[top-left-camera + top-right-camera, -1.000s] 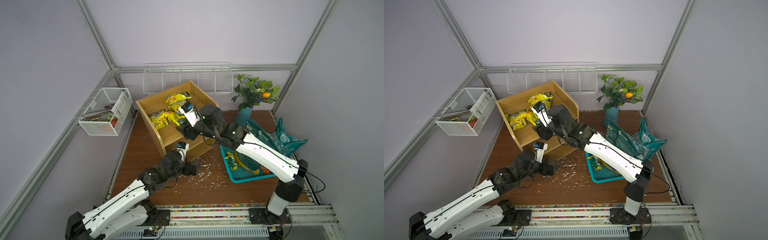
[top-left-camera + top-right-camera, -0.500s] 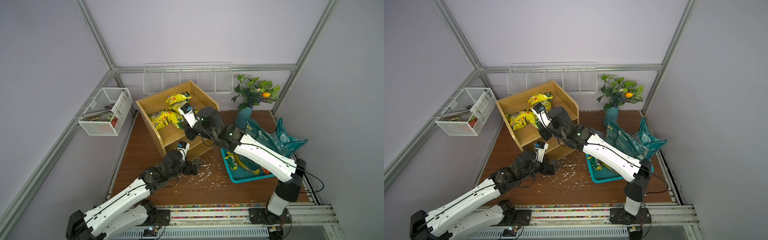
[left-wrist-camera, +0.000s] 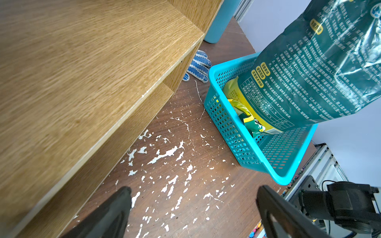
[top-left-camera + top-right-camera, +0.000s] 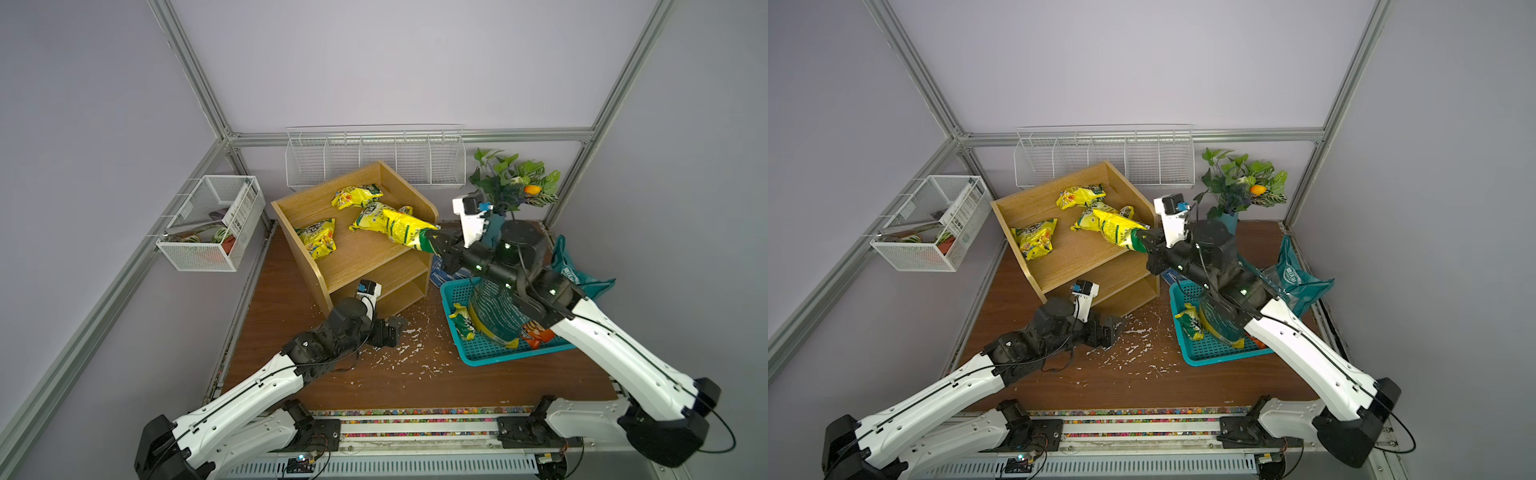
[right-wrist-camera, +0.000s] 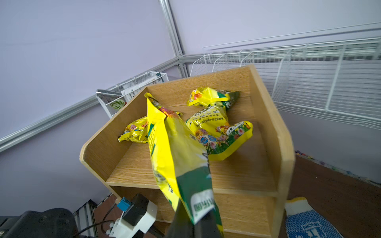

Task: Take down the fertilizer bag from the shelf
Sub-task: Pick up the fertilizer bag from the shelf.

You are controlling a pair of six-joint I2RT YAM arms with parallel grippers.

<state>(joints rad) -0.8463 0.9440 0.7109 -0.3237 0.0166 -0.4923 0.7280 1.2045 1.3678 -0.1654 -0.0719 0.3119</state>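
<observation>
My right gripper (image 4: 432, 245) is pinching the green end of the yellow fertilizer bag (image 4: 398, 226), fingers pressed together on it, at center right of the frame in both top views. The bag is stretching from my grip back over the top tier of the shelf (image 4: 365, 262), with its green end sticking out past the shelf's right side panel. In the right wrist view the bag (image 5: 175, 156) is rising from my gripper (image 5: 193, 224) toward the back of the tier; I cannot tell whether its far end is touching the wood. Three more yellow bags are lying on that tier: one (image 4: 318, 240) toward its left, one (image 4: 356, 195) at the back, one (image 5: 218, 134) just behind the held bag. My left gripper (image 4: 392, 331) is hovering low over the brown table (image 4: 282, 297) by the shelf's lower front corner, center of frame, fingers (image 3: 115, 212) spread wide, holding nothing. White flakes (image 4: 401, 351) are lying scattered on the table around it. A teal basket (image 4: 484, 355) is sitting right of the shelf, with a dark green bag (image 4: 494, 309) standing in it
</observation>
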